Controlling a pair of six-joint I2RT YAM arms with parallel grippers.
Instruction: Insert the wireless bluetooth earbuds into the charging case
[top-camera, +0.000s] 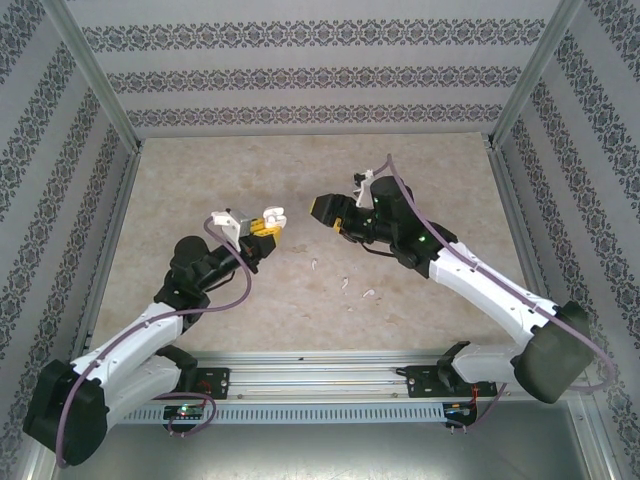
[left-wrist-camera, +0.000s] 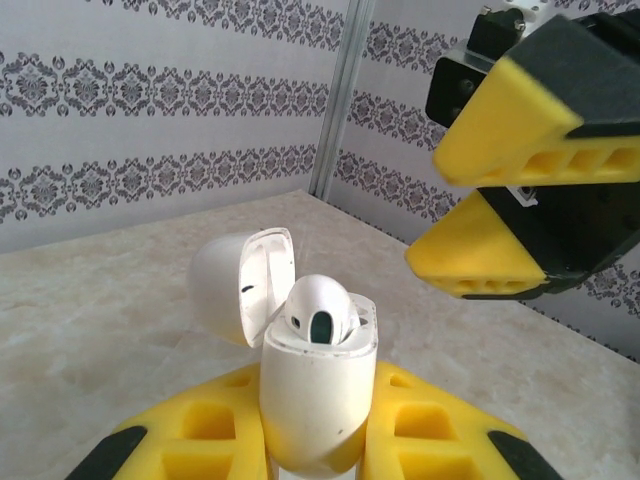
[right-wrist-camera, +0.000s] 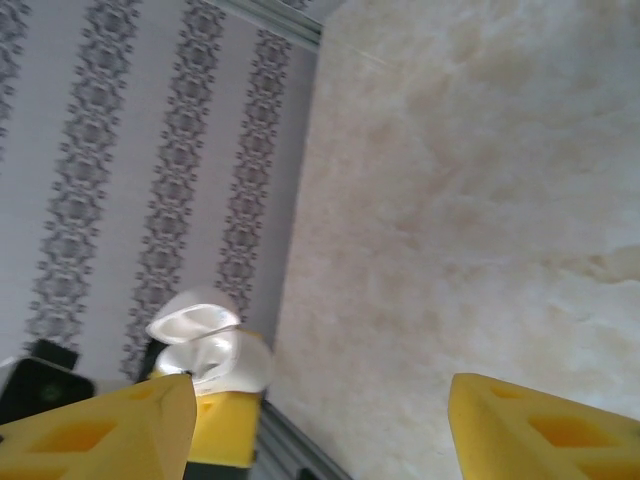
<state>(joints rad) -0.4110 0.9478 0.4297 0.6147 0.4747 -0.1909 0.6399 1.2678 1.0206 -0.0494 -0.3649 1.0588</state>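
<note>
My left gripper (top-camera: 262, 226) is shut on the white charging case (top-camera: 272, 216), holding it upright above the table with its lid (left-wrist-camera: 245, 285) flipped open. One white earbud (left-wrist-camera: 320, 312) sits in the case (left-wrist-camera: 318, 395), its head sticking out of the top. My right gripper (top-camera: 322, 208) hovers just right of the case, open with nothing between its yellow fingers (right-wrist-camera: 110, 435). In the left wrist view it hangs up at the right (left-wrist-camera: 470, 195). Three more earbuds lie on the table: one (top-camera: 314, 265), another (top-camera: 345, 282) and a third (top-camera: 368, 293).
The beige marbled table (top-camera: 200, 170) is closed in by patterned walls on three sides, with metal posts (top-camera: 95, 75) at the corners. A rail (top-camera: 320, 375) with the arm bases runs along the near edge.
</note>
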